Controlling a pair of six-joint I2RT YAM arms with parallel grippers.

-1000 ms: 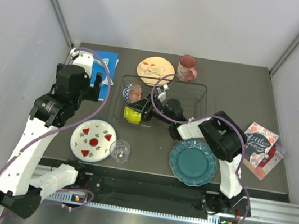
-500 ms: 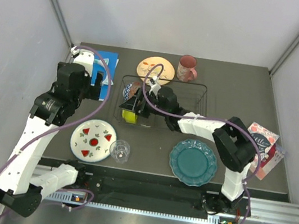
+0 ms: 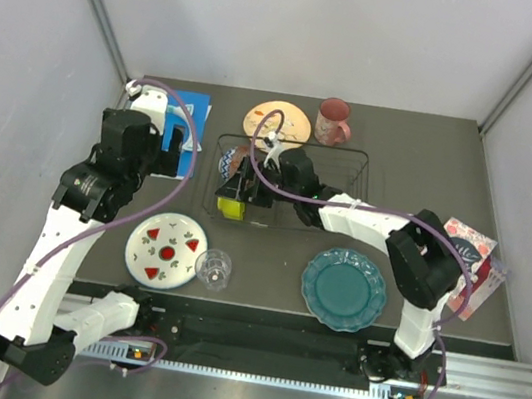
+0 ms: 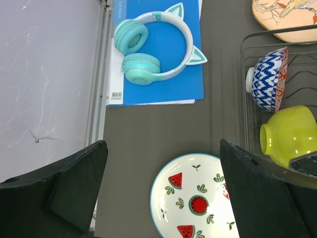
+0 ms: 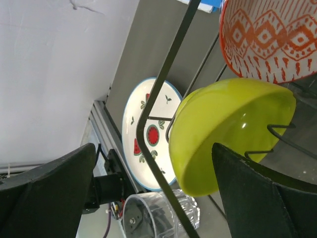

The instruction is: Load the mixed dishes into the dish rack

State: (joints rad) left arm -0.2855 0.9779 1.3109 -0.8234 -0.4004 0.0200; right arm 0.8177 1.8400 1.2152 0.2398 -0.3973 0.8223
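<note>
**Right arm reached further left; lime-green bowl (image 5: 228, 134) lodged in the dish rack (image 3: 354, 158)**

Since a second ago the right arm has been stretched further toward the left end of the rack. The lime-green bowl has been carried slightly that way with it. The left arm is seen almost unmoved.

The right gripper (image 5: 153, 148) is held wide apart. The lime-green bowl lies on its side between the fingers, propped on the rack wires at the rack's left end. A clear gap is left between the bowl and the finger at the left of the wrist view, so nothing is clamped. The other finger (image 5: 267, 198) overlaps the bowl's rim in that view. Just beyond the fingertips the red-patterned bowl (image 5: 267, 39) is tilted beside the lime one, in the same end of the rack. Outside the wire, on the gap side, the white plate with red shapes (image 5: 148, 134) and the small clear glass (image 5: 158, 218) are seen on the table.

The left gripper (image 4: 162, 163) is spread wide and nothing is held. The white plate is seen below, between its fingers. The teal cat-ear headphones (image 4: 148, 49) lie ahead of the fingertips. The teal scalloped plate (image 3: 343, 289), cream floral plate (image 3: 278, 121) and pink mug (image 3: 333, 121) are outside the rack, well apart from both pairs of fingers.
</note>
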